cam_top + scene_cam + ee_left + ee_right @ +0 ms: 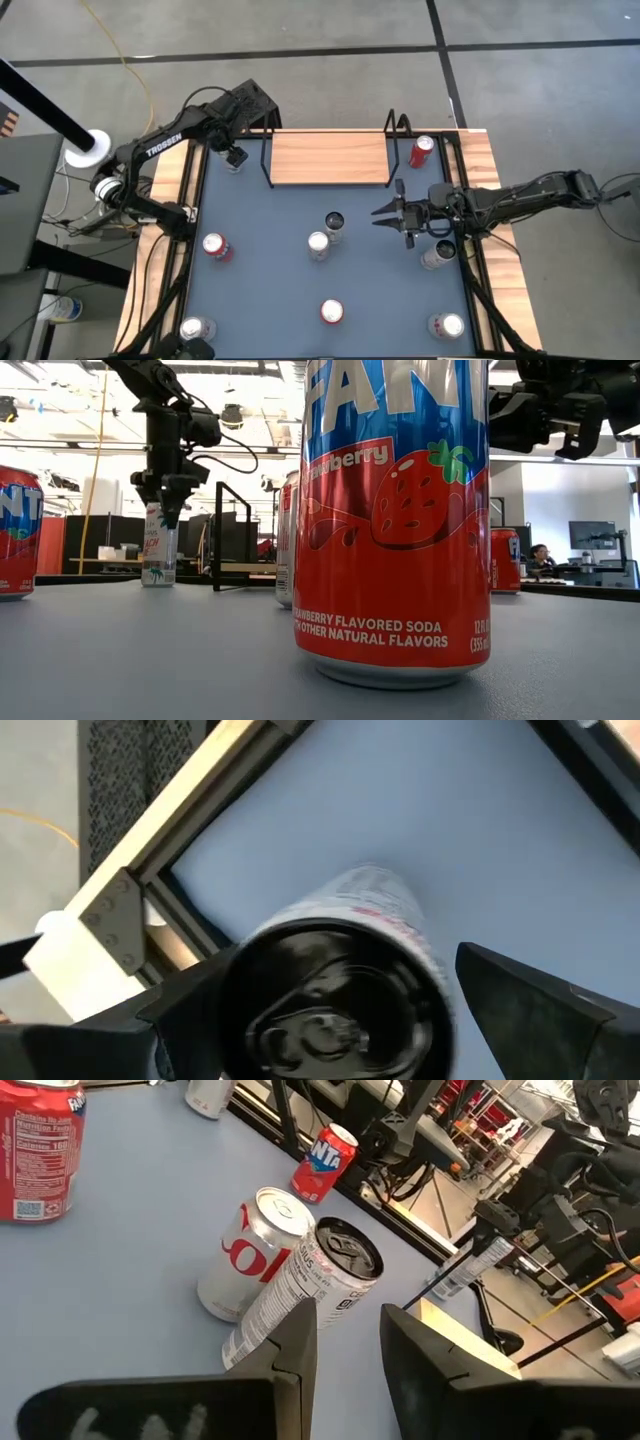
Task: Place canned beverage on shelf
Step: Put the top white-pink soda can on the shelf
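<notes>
At the far edge of the tabletop (pixel 260 290), centred between the two arms, stands the shelf (pixel 328 158), a light-wood board on a black wire frame. Its top is bare; no can has yet been placed on it, so the task appears to be at its first grasp.

Just left of the shelf, in the far left corner, the left gripper (pixel 233 157) hangs directly over a white canned beverage (pixel 385 905). The left wrist view looks down the can's dark top, with one finger on each side, spread apart and not yet clamped. This vertical straddle suits a grasp from above, probably chosen because this can is one of those nearest the shelf.

Right of centre, the right gripper (pixel 385 212) is held level above the tabletop, its fingers pointing left and standing a little apart, empty. It seems to wait clear of the left arm's path. Its wrist view looks toward a black-topped can (pixel 300 1295) and a silver can (pixel 250 1250) beside it.

Further cans are scattered over the tabletop: a red can (pixel 421 151) just right of the shelf, one at the left (pixel 215 245), one near (pixel 331 311), and others at the near corners.

- Hidden: in the low view a strawberry soda can (pixel 395 520) fills the foreground and masks most of the shelf.
- Cut off: the left fingers' bases lie outside the wrist view.
- Uncertain: contact between fingers and can cannot be confirmed, though a gap shows on one side.
</notes>
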Controlling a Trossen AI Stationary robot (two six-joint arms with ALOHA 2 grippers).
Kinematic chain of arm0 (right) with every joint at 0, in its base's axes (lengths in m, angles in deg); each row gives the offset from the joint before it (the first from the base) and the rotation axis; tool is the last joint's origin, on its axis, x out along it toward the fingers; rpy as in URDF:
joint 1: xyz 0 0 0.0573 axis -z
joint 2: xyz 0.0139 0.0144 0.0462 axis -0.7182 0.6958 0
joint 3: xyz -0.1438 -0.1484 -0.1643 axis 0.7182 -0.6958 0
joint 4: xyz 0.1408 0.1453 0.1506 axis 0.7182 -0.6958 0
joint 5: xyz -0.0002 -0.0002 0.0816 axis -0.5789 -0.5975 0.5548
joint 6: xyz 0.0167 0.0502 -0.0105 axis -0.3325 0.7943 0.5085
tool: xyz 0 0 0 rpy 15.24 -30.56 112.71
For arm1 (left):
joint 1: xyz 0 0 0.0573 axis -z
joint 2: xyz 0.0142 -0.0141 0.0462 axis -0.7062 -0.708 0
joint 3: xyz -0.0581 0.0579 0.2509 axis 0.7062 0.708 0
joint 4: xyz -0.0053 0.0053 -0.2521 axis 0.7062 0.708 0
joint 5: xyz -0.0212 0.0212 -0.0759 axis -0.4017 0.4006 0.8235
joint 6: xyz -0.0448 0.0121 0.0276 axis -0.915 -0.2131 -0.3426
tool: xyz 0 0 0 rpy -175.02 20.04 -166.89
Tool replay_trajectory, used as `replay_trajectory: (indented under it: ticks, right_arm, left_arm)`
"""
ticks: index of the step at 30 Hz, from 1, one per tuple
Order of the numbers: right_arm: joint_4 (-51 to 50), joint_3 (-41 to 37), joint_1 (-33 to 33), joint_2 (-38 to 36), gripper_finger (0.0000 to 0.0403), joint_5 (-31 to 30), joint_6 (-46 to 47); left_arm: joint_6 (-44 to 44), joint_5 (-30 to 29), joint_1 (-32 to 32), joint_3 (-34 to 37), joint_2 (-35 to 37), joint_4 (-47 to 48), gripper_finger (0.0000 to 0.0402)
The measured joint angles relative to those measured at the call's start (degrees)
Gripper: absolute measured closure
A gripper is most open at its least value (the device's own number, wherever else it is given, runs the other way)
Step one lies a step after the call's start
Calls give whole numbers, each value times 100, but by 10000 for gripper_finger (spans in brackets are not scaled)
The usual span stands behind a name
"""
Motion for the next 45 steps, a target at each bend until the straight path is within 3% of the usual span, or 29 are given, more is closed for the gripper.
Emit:
replay_trajectory:
  ticks: [6,14,24,31,45]
  right_arm:
    - [2,0,-9,0,292,0,-13]
    - [2,0,-7,0,292,-2,-13]
    - [2,0,-7,0,292,-4,-13]
    - [-1,0,-8,0,292,-7,-11]
    - [-9,0,-7,0,292,-11,-9]
  left_arm:
    - [34,157,0,-1,2,-2,67]
    - [-254,201,-24,-6,11,34,159]
    - [-2055,193,-86,-333,9,816,160]
    - [-3054,313,123,-159,13,851,145]
    - [-2207,317,295,-66,22,767,114]
